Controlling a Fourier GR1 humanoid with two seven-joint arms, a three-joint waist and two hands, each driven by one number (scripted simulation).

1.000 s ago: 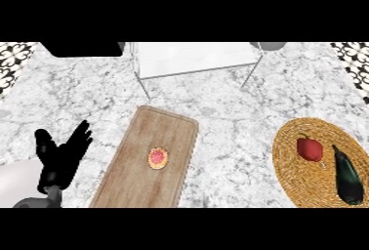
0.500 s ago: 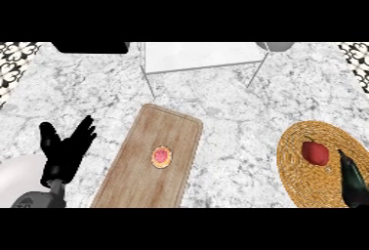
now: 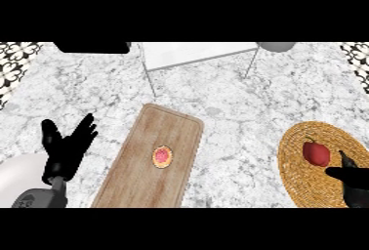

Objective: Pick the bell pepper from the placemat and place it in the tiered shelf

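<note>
Single head view — steeply down onto the counter [image 3: 238, 107] — fairly near.

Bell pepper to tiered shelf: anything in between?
Head view: only the woven placemat's edge and bare marble counter lie between the bell pepper and the tiered shelf. The wooden board sits off to the left.

One pepper [image 3: 316, 153] lies on one round woven placemat [image 3: 302, 183] at the worktop's right edge. One wooden board [image 3: 137, 168] sits mid-worktop and bears one small round red-centred item [image 3: 162, 156]. One white shelf [image 3: 194, 52] stands at the far edge, between one black object [image 3: 92, 47] and one grey object [image 3: 275, 46]. Two hands show: left hand [image 3: 66, 151] and right hand [image 3: 352, 180].
</note>
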